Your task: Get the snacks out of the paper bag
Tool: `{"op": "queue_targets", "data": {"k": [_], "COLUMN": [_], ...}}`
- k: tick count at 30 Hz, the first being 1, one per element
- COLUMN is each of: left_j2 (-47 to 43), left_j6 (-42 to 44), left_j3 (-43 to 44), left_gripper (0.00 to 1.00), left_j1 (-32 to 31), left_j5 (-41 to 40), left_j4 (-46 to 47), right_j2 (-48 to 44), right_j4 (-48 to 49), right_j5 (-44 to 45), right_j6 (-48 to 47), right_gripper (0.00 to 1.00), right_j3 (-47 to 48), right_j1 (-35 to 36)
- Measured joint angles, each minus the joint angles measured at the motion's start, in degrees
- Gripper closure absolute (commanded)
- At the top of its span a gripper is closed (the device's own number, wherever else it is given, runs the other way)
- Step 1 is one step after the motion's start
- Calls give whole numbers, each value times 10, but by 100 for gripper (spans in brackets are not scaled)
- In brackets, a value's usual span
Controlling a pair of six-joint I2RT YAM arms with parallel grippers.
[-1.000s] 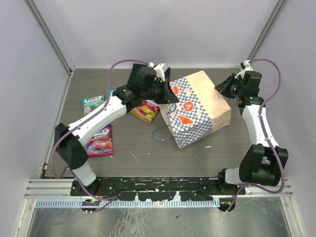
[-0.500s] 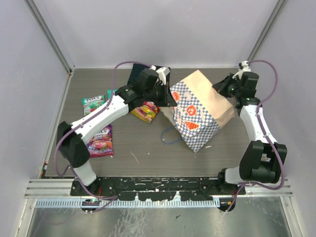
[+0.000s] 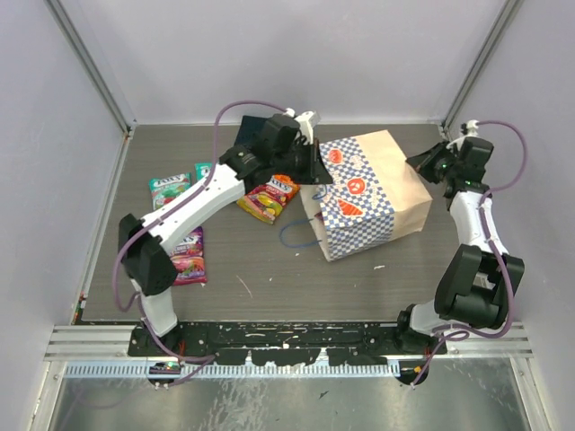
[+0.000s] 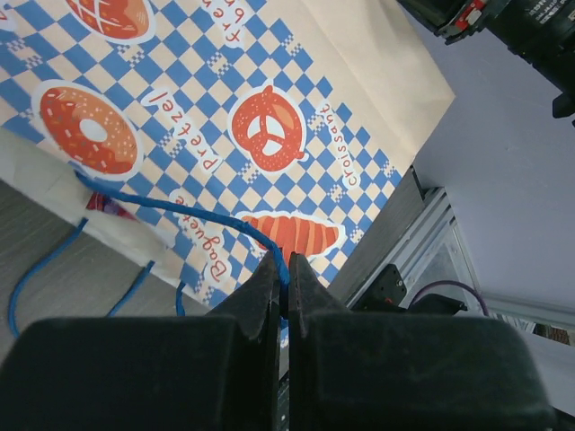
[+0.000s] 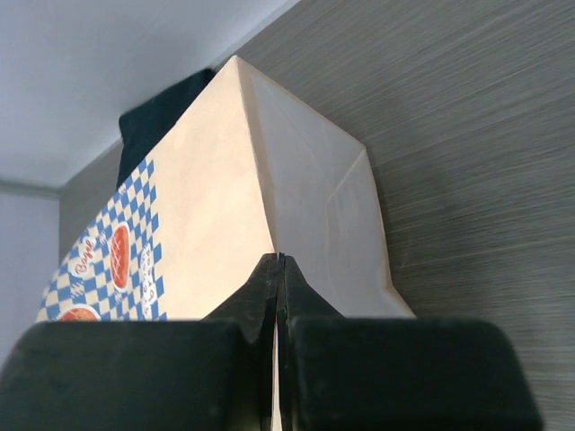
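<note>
The paper bag (image 3: 368, 189) lies on its side mid-table, checkered face up, its mouth toward the left. My left gripper (image 3: 316, 172) is at the mouth, shut on a blue cord handle (image 4: 180, 208); in the left wrist view the cord runs between the fingertips of that gripper (image 4: 284, 269). My right gripper (image 3: 424, 167) is shut on a folded edge of the bag's plain base (image 5: 305, 206). Snacks lie on the table to the left: an orange pouch (image 3: 268, 197), a green one (image 3: 169, 187), a teal one (image 3: 203, 169) and a purple one (image 3: 184, 251). The bag's inside is hidden.
A dark navy cloth (image 3: 252, 128) lies behind the left arm near the back wall. The second blue handle (image 3: 295, 235) loops out to the left of the bag. Grey walls close in the table on three sides.
The bag has swung round and now sits squarer, its base pulled to the right. My right gripper moved right with the base; my left gripper shifted right with the handle.
</note>
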Motion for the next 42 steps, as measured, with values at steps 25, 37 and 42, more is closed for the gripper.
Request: {"op": "queue_targets", "data": {"k": [25,37,42], "left_j2": [158,0,-156], "left_j6": [-46,38,101], "left_j3": [167,-16,-92], "left_gripper": [42,2,2], "left_j1": [-71,-14,6], "left_j5": [17,-3,-48], "left_j4": [11,3,-43], "right_j2": [67,-179,-184], "right_j4": [-1,2,7], "right_j5": [40,57,80], "right_j6": [1,-7,-14], "right_gripper": [10,8,8], "right_j3": [148,-38,-49], "right_j1": [-28,56,106]}}
